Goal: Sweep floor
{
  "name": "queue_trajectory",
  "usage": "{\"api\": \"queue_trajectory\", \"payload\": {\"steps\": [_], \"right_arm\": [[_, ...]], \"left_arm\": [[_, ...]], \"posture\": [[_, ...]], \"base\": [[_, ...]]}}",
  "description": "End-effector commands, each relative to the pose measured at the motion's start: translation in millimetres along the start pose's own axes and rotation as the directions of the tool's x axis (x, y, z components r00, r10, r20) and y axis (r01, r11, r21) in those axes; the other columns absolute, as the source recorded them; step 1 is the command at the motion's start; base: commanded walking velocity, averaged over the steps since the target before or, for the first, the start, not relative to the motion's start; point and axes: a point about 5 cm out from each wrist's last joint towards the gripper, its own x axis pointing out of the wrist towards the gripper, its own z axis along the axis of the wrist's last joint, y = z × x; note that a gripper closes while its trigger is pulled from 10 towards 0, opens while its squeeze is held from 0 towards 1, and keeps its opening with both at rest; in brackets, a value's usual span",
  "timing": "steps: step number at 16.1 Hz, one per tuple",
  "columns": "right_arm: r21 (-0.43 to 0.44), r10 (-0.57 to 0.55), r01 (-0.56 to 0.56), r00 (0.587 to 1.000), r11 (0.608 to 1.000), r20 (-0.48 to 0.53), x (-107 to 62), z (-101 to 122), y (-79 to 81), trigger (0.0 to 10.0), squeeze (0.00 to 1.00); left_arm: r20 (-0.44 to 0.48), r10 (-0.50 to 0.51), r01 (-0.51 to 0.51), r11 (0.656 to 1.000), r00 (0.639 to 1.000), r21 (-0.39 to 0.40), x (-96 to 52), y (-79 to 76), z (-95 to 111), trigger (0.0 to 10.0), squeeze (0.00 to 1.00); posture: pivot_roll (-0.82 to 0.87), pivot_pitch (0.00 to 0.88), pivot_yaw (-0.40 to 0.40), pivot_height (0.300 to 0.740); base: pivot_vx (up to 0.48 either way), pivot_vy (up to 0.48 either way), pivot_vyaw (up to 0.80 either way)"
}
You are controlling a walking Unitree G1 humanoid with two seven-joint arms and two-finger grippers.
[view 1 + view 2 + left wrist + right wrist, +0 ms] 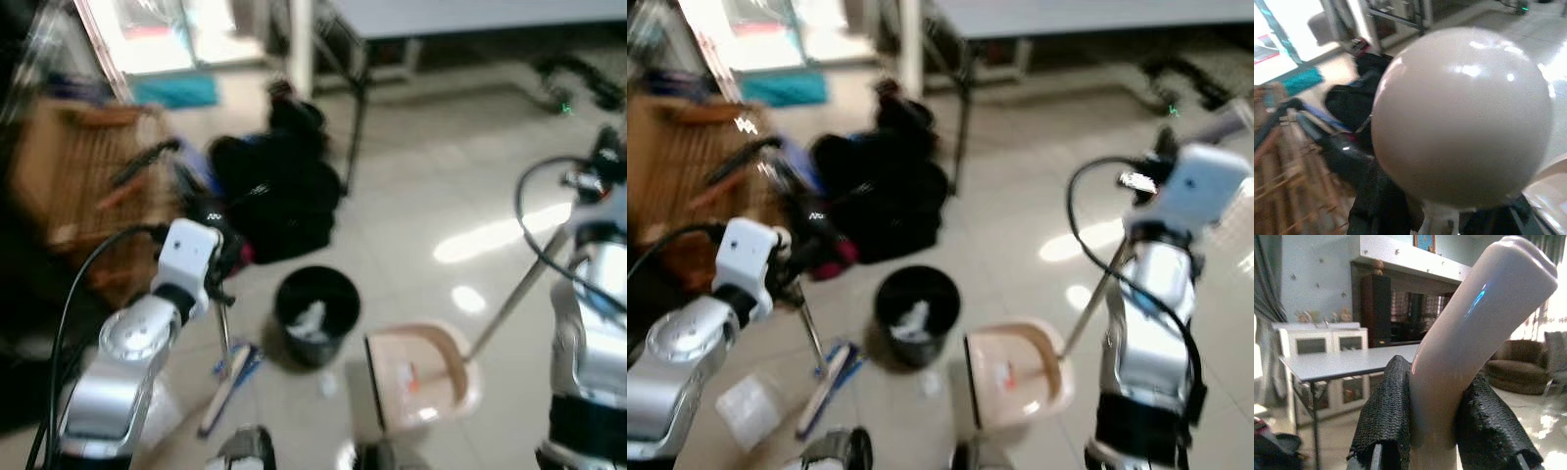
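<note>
Right at the robot's feet sits the beige dustpan [416, 377], mouth toward the bin, with a scrap or two lying in it. Its long handle [514, 294] runs up to the right gripper [1432, 431], whose black fingers [1386, 426] are clamped round the pale grip. On the other side, the broom [227, 377] stands with its blue-and-white head on the tiles, and the left gripper [223, 257] has hold of its pole up near the rounded cap [1462, 117]. Just past both tools is the black waste bin [315, 315], white paper already in it. By the look of it, sweeping is well along: some litter binned, some panned, but a small white scrap [328, 385] lies between bin and pan.

Room to move? Open shiny tile off to the right. Leftward it's tight: a slatted wooden rack [78, 166] and a black bag heap [279, 196] crowd the broom side, and table legs [355, 127] stand just behind.
</note>
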Motion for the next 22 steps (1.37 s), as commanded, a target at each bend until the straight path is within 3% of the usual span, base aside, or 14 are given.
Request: {"api": "queue_trajectory", "payload": {"steps": [1, 5, 10, 14, 16, 22], "right_arm": [[0.013, -0.023, 0.023, 0.999, 1.000, 0.043, -0.3, 8.7, -4.8, 10.0, 0.00], [0.004, -0.052, 0.052, 0.997, 0.999, 0.050, -5.9, 12.2, -11.0, 10.0, 0.00], [0.001, -0.037, 0.037, 0.999, 0.999, 0.034, -8.4, 11.8, -7.3, 10.0, 0.00], [0.017, -0.002, 0.002, 1.000, 1.000, 0.007, -12.0, 10.6, 1.8, 10.0, 0.00], [0.027, 0.013, -0.012, 1.000, 1.000, -0.014, -14.1, 8.8, 5.3, 10.0, 0.00], [0.029, 0.038, -0.037, 0.998, 0.999, -0.039, -12.4, 7.8, 8.5, 10.0, 0.00]], "left_arm": [[0.022, -0.012, 0.012, 1.000, 1.000, 0.019, 1.8, 0.3, 4.8, 10.0, 0.00], [0.032, -0.045, 0.044, 0.999, 0.998, 0.031, 10.4, -0.2, 9.3, 10.0, 0.00], [0.028, 0.007, -0.006, 0.998, 1.000, -0.060, 15.3, 1.3, 6.3, 10.0, 0.00], [0.017, 0.017, -0.016, 0.999, 1.000, -0.051, 11.9, -3.0, 1.4, 10.0, 0.00], [0.008, 0.043, -0.042, 0.993, 0.999, -0.106, 8.6, -2.6, -2.9, 10.0, 0.00], [0.002, 0.061, -0.061, 0.994, 0.998, -0.096, 4.5, -3.5, -5.3, 10.0, 0.00]], "posture": [[-0.03, 0.106, 0.040, 0.740], [-0.04, 0.106, 0.061, 0.740], [-0.05, 0.098, 0.044, 0.740], [-0.05, 0.092, 0.017, 0.740], [-0.05, 0.091, 0.006, 0.740], [-0.05, 0.092, -0.011, 0.740]], "base": [[-0.292, 0.000, 0.00], [-0.292, 0.000, 0.00], [0.000, 0.000, 0.00], [0.000, -0.360, 0.00], [0.000, 0.000, 0.00], [0.000, 0.000, 0.00]]}}
